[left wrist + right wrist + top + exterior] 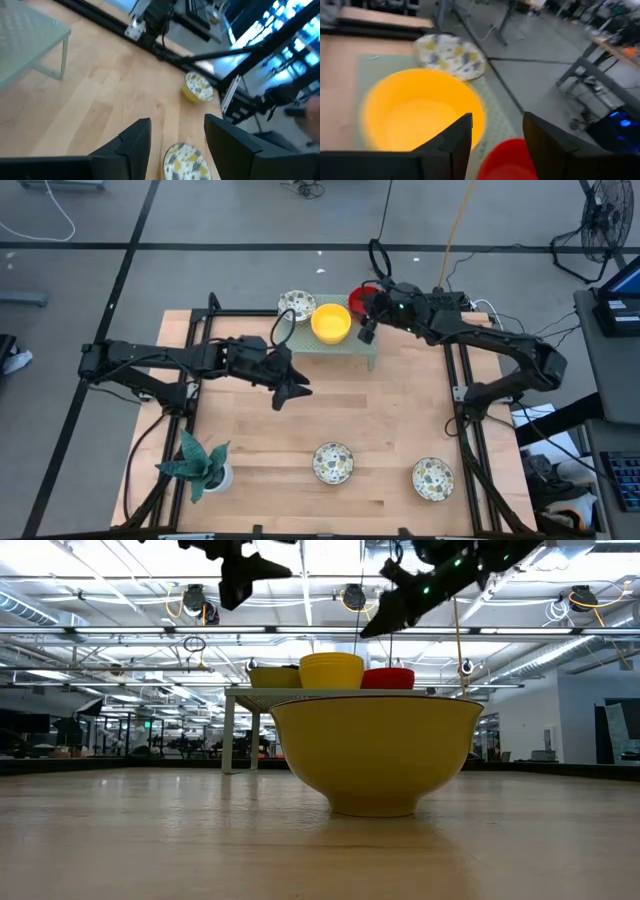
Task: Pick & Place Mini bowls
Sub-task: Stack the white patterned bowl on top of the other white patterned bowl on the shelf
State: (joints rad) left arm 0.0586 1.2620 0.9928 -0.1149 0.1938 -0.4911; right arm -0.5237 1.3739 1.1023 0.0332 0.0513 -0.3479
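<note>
Up on the rack (368,352), yellow bowl (331,322), red bowl (359,299), speckled bowl (296,305) sit empty.

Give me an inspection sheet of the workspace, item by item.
Surface: wooden table, bare at centre.
Job's things: yellow bowl, red bowl and speckled bowl on the pale green rack; two more speckled bowls near the front edge.
Clutter: potted plant at the front left corner.
Grippers: right gripper above the rack beside the yellow bowl, fingers apart, empty; left gripper over the table centre, fingers apart, empty.
Cables: yellow cable and white cable on the floor.
Surroundings: fan at the far right.
</note>
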